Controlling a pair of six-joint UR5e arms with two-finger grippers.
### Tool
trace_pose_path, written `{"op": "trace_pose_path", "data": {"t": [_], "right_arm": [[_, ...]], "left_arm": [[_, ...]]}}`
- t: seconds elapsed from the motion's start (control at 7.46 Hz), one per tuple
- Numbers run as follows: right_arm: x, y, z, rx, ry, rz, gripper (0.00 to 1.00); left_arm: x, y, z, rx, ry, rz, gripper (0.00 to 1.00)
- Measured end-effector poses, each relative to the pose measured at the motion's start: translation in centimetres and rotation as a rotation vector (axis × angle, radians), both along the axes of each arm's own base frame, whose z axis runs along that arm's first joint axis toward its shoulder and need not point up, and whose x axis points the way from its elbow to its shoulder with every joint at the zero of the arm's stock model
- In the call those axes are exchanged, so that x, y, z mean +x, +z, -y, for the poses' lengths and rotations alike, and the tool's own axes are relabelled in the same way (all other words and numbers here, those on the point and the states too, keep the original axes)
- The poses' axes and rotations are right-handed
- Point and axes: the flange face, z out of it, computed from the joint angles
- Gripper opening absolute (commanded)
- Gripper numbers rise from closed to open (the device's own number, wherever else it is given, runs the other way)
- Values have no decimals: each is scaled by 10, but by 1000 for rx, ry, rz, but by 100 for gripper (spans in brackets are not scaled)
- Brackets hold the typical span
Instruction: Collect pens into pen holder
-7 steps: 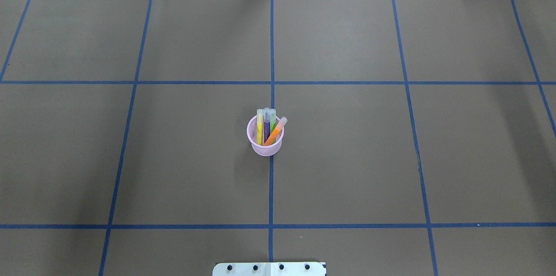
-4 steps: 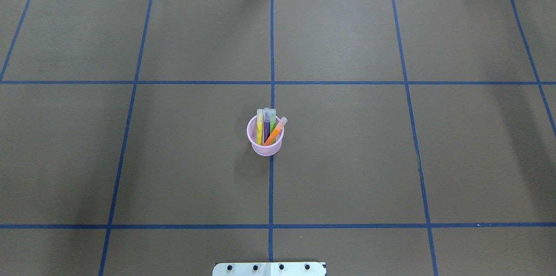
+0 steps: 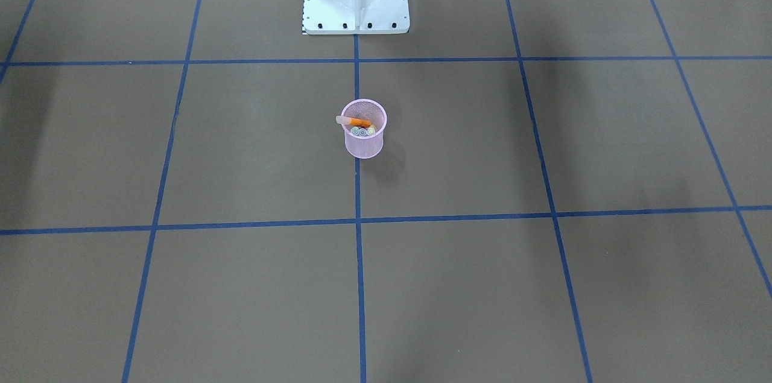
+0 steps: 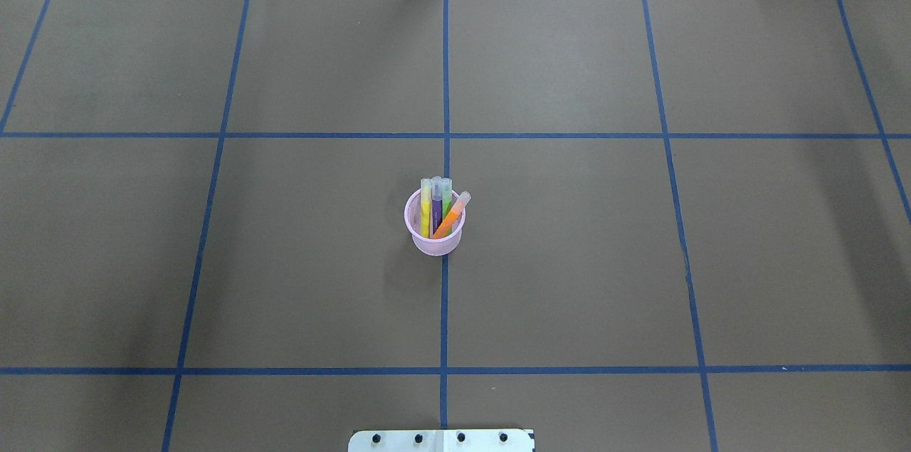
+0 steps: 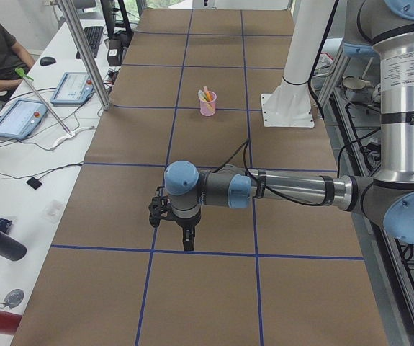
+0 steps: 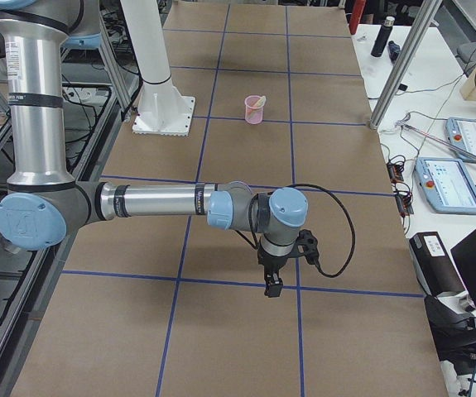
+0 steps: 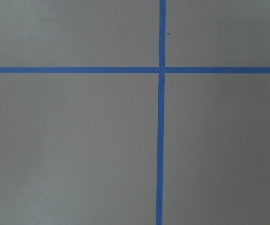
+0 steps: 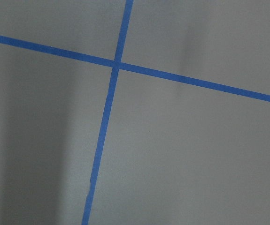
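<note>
Left tool (image 5: 188,245) hangs well apart from pen holder (image 5: 207,105).

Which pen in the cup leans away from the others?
The orange pen: it slants across the pen holder, while the yellow pen, purple pen and green pen stand side by side.

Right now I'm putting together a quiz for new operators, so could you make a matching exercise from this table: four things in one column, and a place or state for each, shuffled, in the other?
Things:
1. pen holder
2. orange pen
3. yellow pen
4. purple pen

Places or states:
A. leftmost of the three upright pens in the overhead view
B. leans slantwise, cap poking past the rim
C. stands on a blue tape line
D. middle of the three upright pens

Pairs: 1-C, 2-B, 3-A, 4-D
</note>
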Motion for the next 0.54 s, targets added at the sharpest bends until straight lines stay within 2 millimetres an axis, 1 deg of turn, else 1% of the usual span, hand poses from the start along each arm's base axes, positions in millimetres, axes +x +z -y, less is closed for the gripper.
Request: {"op": "trace_pose_path", "data": {"t": [0.27,0.54], "right_arm": [[0,1,-1,-2,0,5,100],[-1,0,0,-4,2,13,100]], "left_arm": [[0,2,-1,0,2,-3,100],[0,-1,-1,12,3,-2,100]]}}
